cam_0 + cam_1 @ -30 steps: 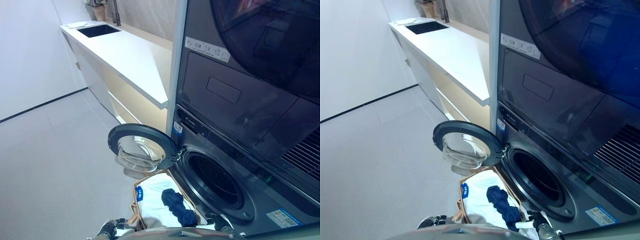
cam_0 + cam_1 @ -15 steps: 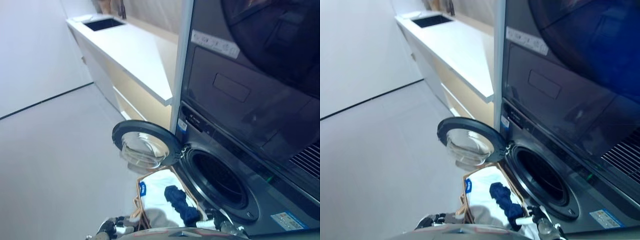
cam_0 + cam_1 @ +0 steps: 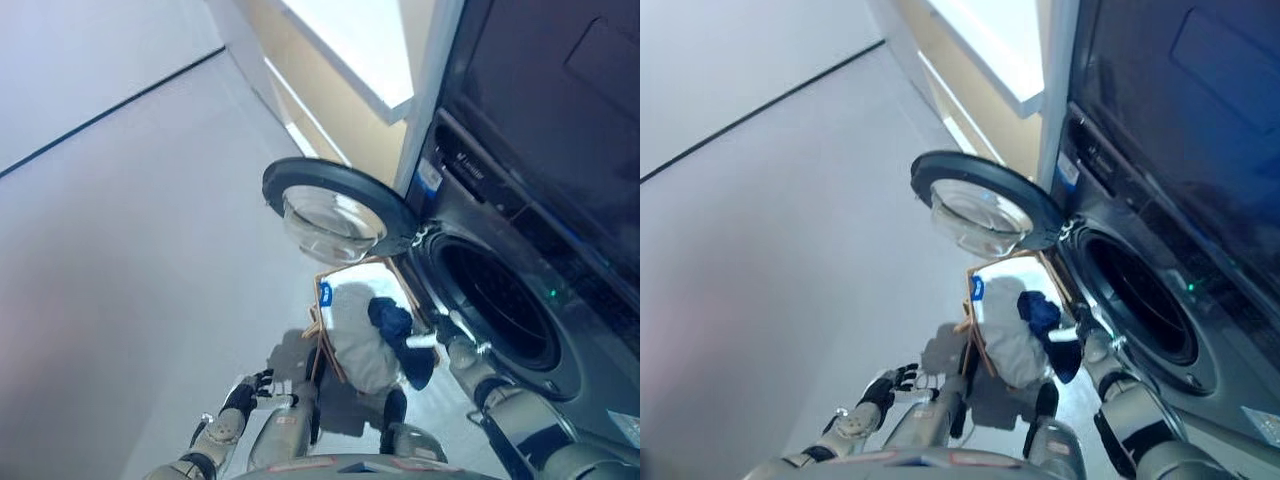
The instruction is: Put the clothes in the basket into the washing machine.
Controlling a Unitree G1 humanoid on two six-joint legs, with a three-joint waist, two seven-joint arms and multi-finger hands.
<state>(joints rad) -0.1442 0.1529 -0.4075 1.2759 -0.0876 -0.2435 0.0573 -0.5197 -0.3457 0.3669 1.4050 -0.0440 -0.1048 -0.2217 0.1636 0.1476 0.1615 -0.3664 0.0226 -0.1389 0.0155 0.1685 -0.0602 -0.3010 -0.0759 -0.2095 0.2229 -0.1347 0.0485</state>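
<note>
The basket [image 3: 322,318] stands on the floor just in front of the washing machine [image 3: 520,270], below its swung-open round door [image 3: 335,205] and a little to the left of the dark drum opening [image 3: 500,305]. In it lies a heap of clothes: a pale white-grey garment [image 3: 358,335] that fills most of the basket, and a dark blue garment [image 3: 395,322] bunched on top, on the side nearest the machine.

The right hand [image 3: 440,335] sits at the machine-side edge of the basket, touching or just beside the blue cloth; whether its fingers have closed on the fabric cannot be told from here. The left hand [image 3: 885,385] hangs well to the left of the basket over bare floor, fingers loosely spread and holding nothing.

These things should be light, limp and quite unbreakable (cloth forgives a clumsy grip). The trouble is shape: a garment pinched at one edge will trail and may snag on the basket rim or drag its neighbour along. The bunched crown of the blue piece looks the best place to gather a handful, lifting it clear before swinging toward the drum.
</note>
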